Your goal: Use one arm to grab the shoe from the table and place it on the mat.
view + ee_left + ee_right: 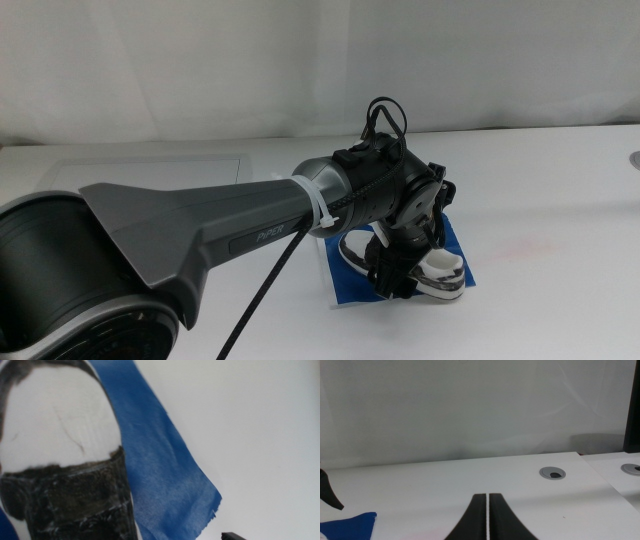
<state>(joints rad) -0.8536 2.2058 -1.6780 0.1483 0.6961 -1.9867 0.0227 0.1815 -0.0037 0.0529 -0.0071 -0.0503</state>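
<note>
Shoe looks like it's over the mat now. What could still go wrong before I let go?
The left gripper sits low at the shoe; pulling away could drag the shoe along. The shoe lies near the mat edge, so a nudge might push it onto the table. The thin mat may shift too.

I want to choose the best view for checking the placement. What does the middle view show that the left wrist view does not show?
Only the middle view shows the left arm, its left gripper down at the shoe, and a grey-framed panel. Only the left wrist view shows the shoe's white and black surface close up. Both show the shoe, the blue mat and the white table.
</note>
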